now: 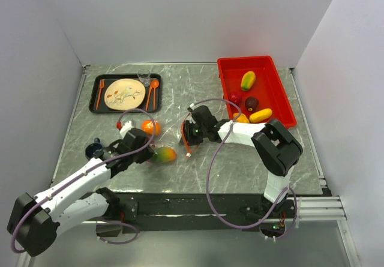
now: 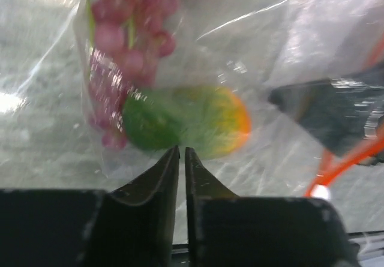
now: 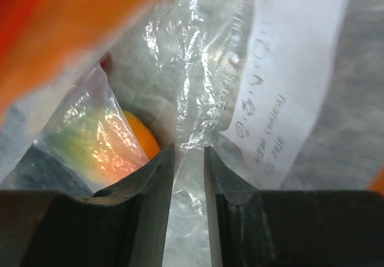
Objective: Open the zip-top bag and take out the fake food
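Observation:
The clear zip-top bag [image 1: 175, 138] lies mid-table between my two grippers, its orange-red zipper strip [image 1: 186, 146] on the right side. A green-orange mango [image 1: 163, 154] and pinkish grapes [image 2: 117, 69] sit inside it. An orange fruit [image 1: 151, 127] lies at the bag's far left; I cannot tell if it is inside. My left gripper [image 1: 146, 144] is nearly shut at the mango's left end. My right gripper [image 1: 191, 134] is partly open at the bag's film [image 3: 198, 99] near the zipper end. The mango also shows in the right wrist view [image 3: 102, 144].
A red bin [image 1: 283, 96] at the back right holds a mango [image 1: 247, 80], a dark purple fruit [image 1: 251, 103], a yellow fruit [image 1: 260, 116] and others. A black tray [image 1: 95, 96] with a beige plate [image 1: 125, 93] and orange cutlery stands back left. A dark blue object [image 1: 94, 149] lies by the left arm.

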You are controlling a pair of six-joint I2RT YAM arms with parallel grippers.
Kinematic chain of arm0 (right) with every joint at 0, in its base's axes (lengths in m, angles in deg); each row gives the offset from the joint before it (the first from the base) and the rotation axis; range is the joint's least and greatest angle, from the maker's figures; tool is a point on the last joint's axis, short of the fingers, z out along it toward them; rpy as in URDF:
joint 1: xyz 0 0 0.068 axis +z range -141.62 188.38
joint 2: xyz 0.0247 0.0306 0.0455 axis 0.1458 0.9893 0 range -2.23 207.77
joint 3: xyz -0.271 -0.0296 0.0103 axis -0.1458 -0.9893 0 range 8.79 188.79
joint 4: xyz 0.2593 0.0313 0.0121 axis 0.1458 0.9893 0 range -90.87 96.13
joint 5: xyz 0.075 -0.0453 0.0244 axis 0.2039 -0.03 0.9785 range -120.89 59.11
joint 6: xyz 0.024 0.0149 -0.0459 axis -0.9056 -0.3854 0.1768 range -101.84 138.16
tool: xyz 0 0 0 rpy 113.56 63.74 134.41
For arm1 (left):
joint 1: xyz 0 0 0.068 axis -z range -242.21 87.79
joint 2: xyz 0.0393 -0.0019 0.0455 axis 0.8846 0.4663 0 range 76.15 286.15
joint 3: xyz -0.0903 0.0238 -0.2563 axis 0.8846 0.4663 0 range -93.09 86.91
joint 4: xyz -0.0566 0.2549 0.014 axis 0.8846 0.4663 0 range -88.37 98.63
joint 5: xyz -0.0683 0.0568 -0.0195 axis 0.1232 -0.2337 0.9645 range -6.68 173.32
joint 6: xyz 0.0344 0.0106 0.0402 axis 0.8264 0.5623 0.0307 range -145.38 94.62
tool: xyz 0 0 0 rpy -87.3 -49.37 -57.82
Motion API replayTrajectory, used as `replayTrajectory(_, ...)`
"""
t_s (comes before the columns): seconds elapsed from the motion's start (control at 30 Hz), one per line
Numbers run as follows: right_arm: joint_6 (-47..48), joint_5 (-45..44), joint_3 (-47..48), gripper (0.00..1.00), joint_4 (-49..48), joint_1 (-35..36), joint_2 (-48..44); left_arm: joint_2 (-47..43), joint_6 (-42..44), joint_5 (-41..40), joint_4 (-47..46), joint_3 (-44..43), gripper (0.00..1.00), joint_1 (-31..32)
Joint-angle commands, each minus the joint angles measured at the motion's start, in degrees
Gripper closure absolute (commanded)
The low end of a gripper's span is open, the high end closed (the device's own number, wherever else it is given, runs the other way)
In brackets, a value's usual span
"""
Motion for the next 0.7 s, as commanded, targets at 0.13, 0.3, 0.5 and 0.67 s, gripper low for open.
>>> replayTrajectory(0.13,2.86,4.9,-2.07,0.57,-6.55,1.66,-0.84,4.31,-3.4,-2.12,-0.59,2.08,0.91,1.15)
replayTrajectory(0.3,2.5,8.05,-5.41,0.47,-12.34,2.19,-2.6,7.38,-2.87,-3.71,-2.08,2.08,0.93,1.15)
replayTrajectory(0.5,3.03,7.81,-7.96,0.36,-16.31,3.76,-5.15,10.73,-2.16,-3.97,-5.07,2.16,0.94,1.15)
replayTrajectory(0.67,3.21,6.13,-9.46,0.32,-17.63,4.03,-7.43,12.4,-1.73,-3.62,-6.65,2.52,0.94,1.15)
